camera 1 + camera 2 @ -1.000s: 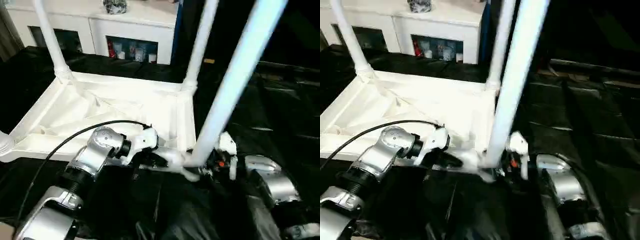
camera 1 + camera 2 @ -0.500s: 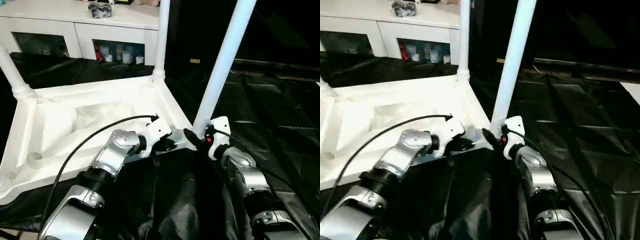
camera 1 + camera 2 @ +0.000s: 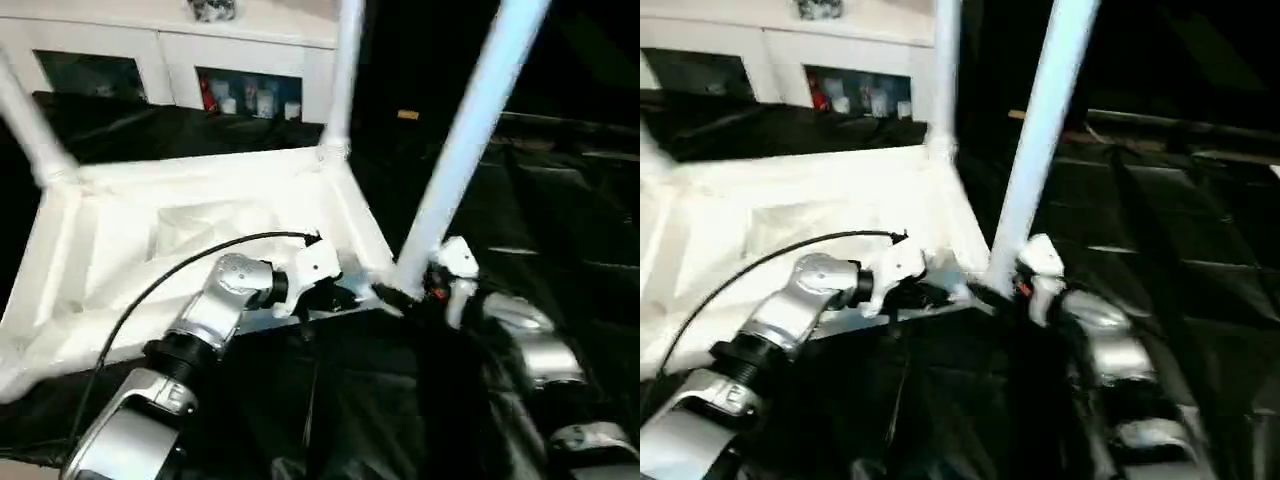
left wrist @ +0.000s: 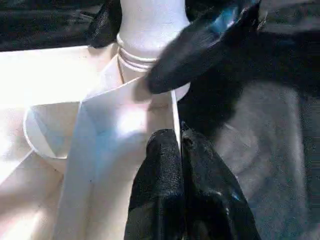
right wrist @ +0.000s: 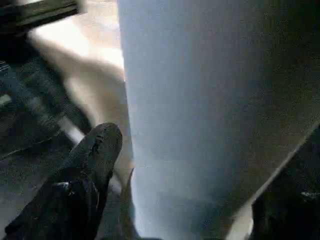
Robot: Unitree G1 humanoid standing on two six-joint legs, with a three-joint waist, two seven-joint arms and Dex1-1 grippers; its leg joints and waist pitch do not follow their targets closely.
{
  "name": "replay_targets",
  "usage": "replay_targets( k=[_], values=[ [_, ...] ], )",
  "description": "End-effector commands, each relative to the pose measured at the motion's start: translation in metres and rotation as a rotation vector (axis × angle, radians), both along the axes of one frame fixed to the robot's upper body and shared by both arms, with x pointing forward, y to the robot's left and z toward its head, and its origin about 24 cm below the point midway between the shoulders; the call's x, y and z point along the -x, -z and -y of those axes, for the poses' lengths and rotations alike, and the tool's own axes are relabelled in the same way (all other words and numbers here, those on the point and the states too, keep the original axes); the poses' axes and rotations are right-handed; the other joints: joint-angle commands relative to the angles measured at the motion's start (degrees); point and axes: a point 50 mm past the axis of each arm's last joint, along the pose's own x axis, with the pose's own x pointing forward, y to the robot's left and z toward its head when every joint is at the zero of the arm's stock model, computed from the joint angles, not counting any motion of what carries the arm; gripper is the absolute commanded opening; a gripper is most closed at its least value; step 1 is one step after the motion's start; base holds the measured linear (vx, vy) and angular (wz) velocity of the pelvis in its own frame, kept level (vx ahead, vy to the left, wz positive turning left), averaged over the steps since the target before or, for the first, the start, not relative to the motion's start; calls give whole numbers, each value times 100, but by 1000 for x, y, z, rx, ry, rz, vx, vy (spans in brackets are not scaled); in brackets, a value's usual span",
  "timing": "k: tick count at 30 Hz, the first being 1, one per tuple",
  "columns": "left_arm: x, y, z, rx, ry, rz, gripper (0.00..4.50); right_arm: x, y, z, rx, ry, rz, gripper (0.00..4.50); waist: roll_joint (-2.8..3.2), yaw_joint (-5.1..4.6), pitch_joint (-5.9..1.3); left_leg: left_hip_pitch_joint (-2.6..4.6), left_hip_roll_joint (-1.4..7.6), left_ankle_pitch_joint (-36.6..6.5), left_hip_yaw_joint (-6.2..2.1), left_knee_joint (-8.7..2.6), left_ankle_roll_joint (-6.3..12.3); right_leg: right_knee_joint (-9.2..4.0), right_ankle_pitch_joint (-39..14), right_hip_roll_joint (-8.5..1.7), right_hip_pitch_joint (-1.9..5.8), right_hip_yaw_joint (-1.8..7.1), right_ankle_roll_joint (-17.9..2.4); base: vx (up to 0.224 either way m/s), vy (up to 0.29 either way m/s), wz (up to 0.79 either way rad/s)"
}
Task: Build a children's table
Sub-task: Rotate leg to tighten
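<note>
Upturned white table top on black sheeting, legs up; left gripper pinches its near rim with fingers closed beside the corner socket, where the right gripper straddles the near leg, fingers spread.

Both forearms are silver metal, built of rounded, ribbed segments with darker joints between them. A thin black cable arcs over the left forearm to a white plastic wrist housing. The right forearm ends in a similar white housing with a small red-orange mark. The fingers are matte black and rounded.
</note>
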Motion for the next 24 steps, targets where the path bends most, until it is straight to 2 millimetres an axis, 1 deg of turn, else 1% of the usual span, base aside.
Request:
replay_targets(
  k=[1, 2, 3, 4, 5, 7, 8, 9, 10, 11, 12, 15, 17, 19, 21, 22, 23, 24],
  values=[
    [3, -13, 17, 30, 117, 46, 0, 12, 11, -13, 8, -131, -71, 367, 43, 26, -350, 50, 354, -762, -121, -317, 599, -319, -86, -561, 286, 306, -1503, 0, 0, 0],
    [4, -14, 12, 27, 145, 30, 0, 19, 10, -11, 3, -233, -95, 352, 52, 40, -341, 62, 354, -897, -127, -330, 530, -349, -366, -559, 292, 302, -1466, 0, 0, 0],
    [4, -14, 12, 26, 149, 28, 0, 20, 10, -11, 2, -248, -100, 352, 53, 47, -337, 60, 358, -966, -126, -331, 501, -355, -480, -561, 285, 305, -1444, 0, 0, 0],
    [5, -14, 9, 21, 171, 15, 0, 24, 9, -10, 0, -313, -120, 342, 55, 50, -321, 82, 367, -1124, -126, -350, 436, -387, -740, -563, 267, 308, -1404, 0, 0, 0],
    [5, -14, 8, 21, 177, 10, 0, 25, 9, -9, 1, -330, -125, 332, 58, 58, -315, 89, 373, -1221, -128, -359, 369, -405, -944, -565, 255, 311, -1365, 0, 0, 0],
    [5, -14, 7, 19, 184, 9, 0, 26, 9, -9, 7, -349, -133, 318, 60, 70, -312, 108, 383, -1265, -131, -368, 290, -418, -1093, -575, 244, 317, -1336, 0, 0, 0],
    [5, -15, 6, 18, 189, 7, 0, 27, 9, -9, 12, -368, -143, 308, 52, 70, -310, 105, 374, -1285, -133, -370, 257, -424, -1162, -574, 249, 317, -1318, 0, 0, 0],
    [5, -15, 5, 17, 190, 7, 0, 27, 9, -9, 12, -371, -144, 308, 52, 78, -312, 112, 376, -1287, -130, -369, 250, -428, -1178, -581, 245, 321, -1312, 0, 0, 0],
    [4, -16, 3, 15, 203, 1, 0, 30, 9, -8, 20, -417, -163, 300, 39, 81, -320, 100, 367, -1228, -131, -362, 252, -423, -1149, -583, 256, 322, -1307, 0, 0, 0],
    [4, -16, 3, 15, 203, 1, 0, 30, 9, -8, 20, -417, -163, 287, 39, 88, -324, 91, 367, -1160, -133, -360, 271, -409, -1100, -579, 260, 320, -1293, 0, 0, 0],
    [4, -16, 1, 11, 217, -9, 0, 34, 9, -8, 23, -462, -180, 281, 37, 93, -327, 89, 366, -1118, -133, -358, 278, -404, -1055, -579, 262, 320, -1294, 0, 0, 0],
    [5, -17, -1, 8, 230, -19, 0, 38, 8, -8, 22, -505, -205, 264, 20, 127, -339, 64, 363, -944, -134, -343, 356, -372, -853, -575, 277, 313, -1304, 0, 0, 0],
    [5, -16, -3, 5, 235, -25, 0, 39, 8, -8, 21, -520, -214, 261, 29, 155, -342, 79, 368, -914, -129, -338, 381, -366, -768, -577, 264, 313, -1334, 0, 0, 0],
    [6, -16, -3, 5, 232, -27, 0, 40, 8, -8, 18, -520, -216, 260, 29, 164, -345, 77, 371, -900, -131, -338, 366, -359, -740, -582, 267, 310, -1349, 0, 0, 0],
    [6, -15, -3, 7, 223, -25, 0, 40, 10, -10, 11, -513, -216, 258, 26, 163, -341, 76, 366, -941, -132, -340, 344, -371, -828, -587, 269, 309, -1333, 0, 0, 0],
    [5, -14, -2, 9, 202, -19, 0, 39, 12, -13, 2, -475, -204, 257, 59, 169, -340, 78, 367, -969, -136, -343, 321, -377, -898, -591, 266, 310, -1317, 0, 0, 0],
    [5, -13, -1, 10, 197, -16, 0, 39, 12, -14, 1, -464, -200, 257, 44, 163, -337, 85, 370, -990, -135, -350, 298, -390, -918, -584, 260, 310, -1298, 0, 0, 0],
    [4, -13, 1, 7, 168, -7, 0, 36, 13, -16, -8, -403, -182, 257, 55, 165, -337, 87, 371, -1010, -138, -351, 281, -387, -931, -586, 262, 311, -1293, 0, 0, 0]
  ],
)
